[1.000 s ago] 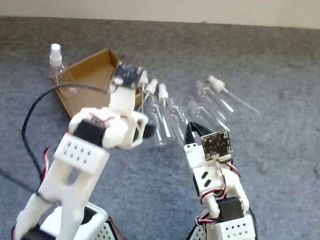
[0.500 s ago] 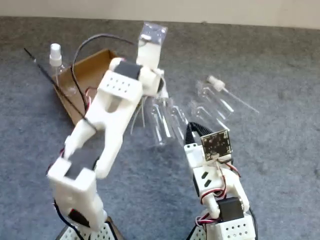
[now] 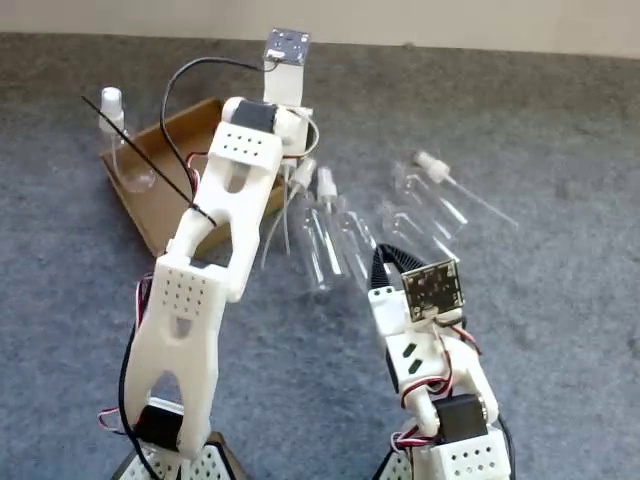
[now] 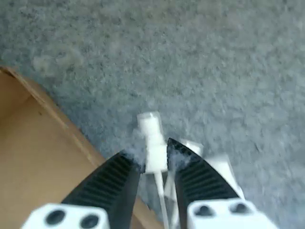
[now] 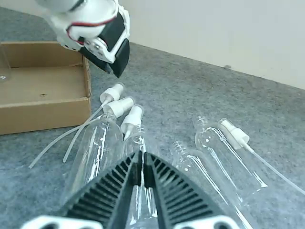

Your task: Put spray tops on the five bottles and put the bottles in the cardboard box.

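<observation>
A cardboard box (image 3: 150, 205) lies at the far left, with one capped bottle (image 3: 112, 120) standing at its far corner. Clear bottles (image 3: 322, 245) lie side by side in the middle, and white spray tops (image 3: 326, 183) lie at their necks. My left gripper (image 4: 152, 155) hangs just above one spray top (image 4: 151, 138) by the box edge, narrowly open, fingers on either side of it. From the right wrist view, the left gripper (image 5: 116, 59) is above the spray tops (image 5: 112, 92), not touching. My right gripper (image 5: 143, 160) is shut, low over the bottles' near ends.
Two open-necked bottles (image 3: 420, 200) and a loose spray top (image 3: 433, 163) with its long tube lie at the right. Thin tubes (image 5: 71, 136) trail from the tops toward the box wall (image 5: 43, 114). Grey carpet covers the table.
My left arm has moved down from the near side and stretched out over the box's right edge, bringing its gripper above the spray tops. The right arm has stayed still.
</observation>
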You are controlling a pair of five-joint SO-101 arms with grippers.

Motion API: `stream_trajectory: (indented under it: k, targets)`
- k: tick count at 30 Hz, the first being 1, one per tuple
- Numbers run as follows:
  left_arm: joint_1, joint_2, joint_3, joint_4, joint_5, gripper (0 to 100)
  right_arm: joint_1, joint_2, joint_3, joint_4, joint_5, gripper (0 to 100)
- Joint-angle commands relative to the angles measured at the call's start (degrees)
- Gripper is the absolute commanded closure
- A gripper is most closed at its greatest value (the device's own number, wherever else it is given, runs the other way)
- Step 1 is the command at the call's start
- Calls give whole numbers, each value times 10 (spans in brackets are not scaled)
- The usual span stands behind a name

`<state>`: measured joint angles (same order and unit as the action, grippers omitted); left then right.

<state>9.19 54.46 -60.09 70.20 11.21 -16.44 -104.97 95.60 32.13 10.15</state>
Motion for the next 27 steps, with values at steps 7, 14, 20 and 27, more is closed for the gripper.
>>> stream_trajectory:
  k: [7, 14, 20, 27]
  targets:
    - [-27, 136, -227, 4, 5, 966, 6, -4, 67, -16, 6, 985]
    - [-22, 150, -225, 23, 5, 966, 6, -4, 67, -16, 6, 985]
    - [-12, 150, -226, 84, 5, 966, 6, -4, 67, -16, 7, 985]
    - [31, 150, -226, 111, 5, 966, 6, -4, 67, -16, 7, 985]
